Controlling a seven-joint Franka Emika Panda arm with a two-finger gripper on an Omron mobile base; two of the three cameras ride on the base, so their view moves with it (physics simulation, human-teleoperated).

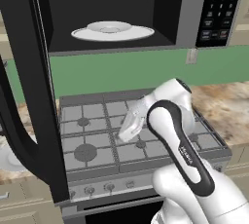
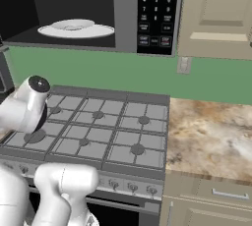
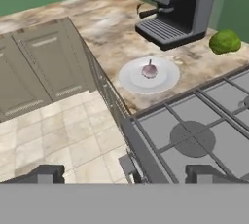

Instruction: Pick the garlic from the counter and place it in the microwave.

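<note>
Two dark fingertips rise at 7 and 5 o'clock of the hand view, wide apart with nothing between them; the gripper is spread and holds nothing. Beyond them lies one grey stove at 4 o'clock, its burner grates cut off by the frame edge. One white plate sits on the bench just past the stove's corner, and one small pinkish garlic rests at its middle. One coffee machine stands at 1 o'clock, its top cut off, and one green round thing, hard to identify, lies at 2 o'clock beside it.

From the left base view the arm rises at 5 o'clock and bends over the stove toward the middle of the frame; its white hand is in plain sight above the grates. One microwave hangs above, one white turntable inside, keypad at 1 o'clock.
</note>
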